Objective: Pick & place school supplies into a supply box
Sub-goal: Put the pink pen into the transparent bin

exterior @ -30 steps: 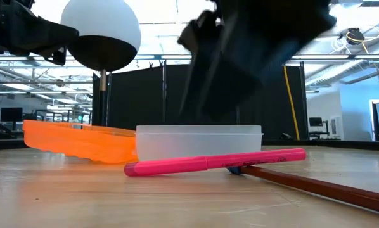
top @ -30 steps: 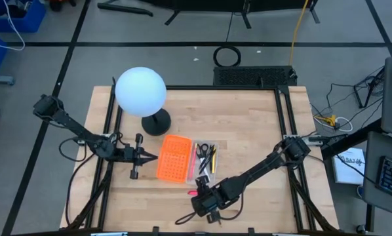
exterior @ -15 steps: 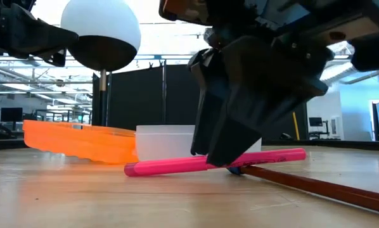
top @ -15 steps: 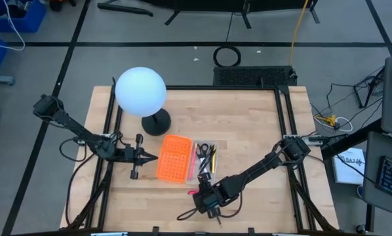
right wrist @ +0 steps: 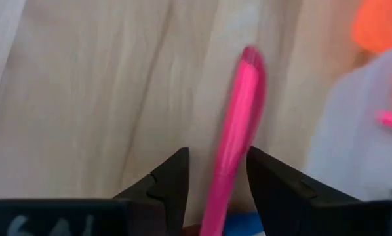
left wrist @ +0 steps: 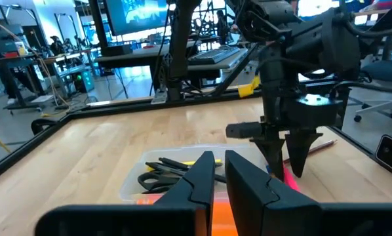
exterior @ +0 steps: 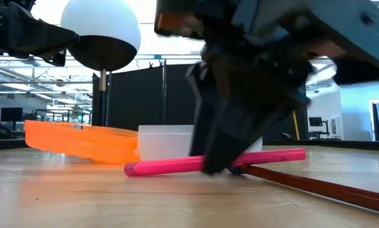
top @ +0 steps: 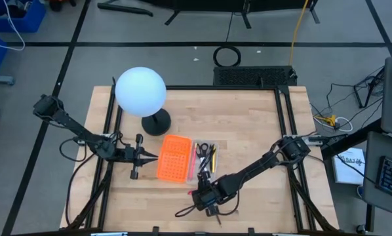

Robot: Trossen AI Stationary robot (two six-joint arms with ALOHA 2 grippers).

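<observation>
The wooden table (top: pixel 248 131) is carrying a white globe lamp (top: pixel 140 92) near its far left corner, and the lamp is standing well apart from the right arm. The supply box (top: pixel 206 159) is lying near the middle of the table: its clear tray is holding scissors (left wrist: pixel 166 177) and several pens, and its orange gridded panel (top: pixel 172 158) is lying open flat beside it, on the left. The left gripper (top: pixel 150 157) is hovering just beside the orange panel, on the side away from the tray, with its fingers (left wrist: pixel 199 180) standing a narrow gap apart and holding nothing. The right gripper (top: pixel 199 195) is pointing down at the near edge of the tray, directly over a pink pen (exterior: pixel 215 162). Its fingers (right wrist: pixel 173 177) are standing apart, one on each side of the pink pen, and are not clamping it. The pink pen is lying flat on the table just in front of the tray. A brown pencil (exterior: pixel 316 185) is lying on the table beside it, running out from under the pen's end.
</observation>
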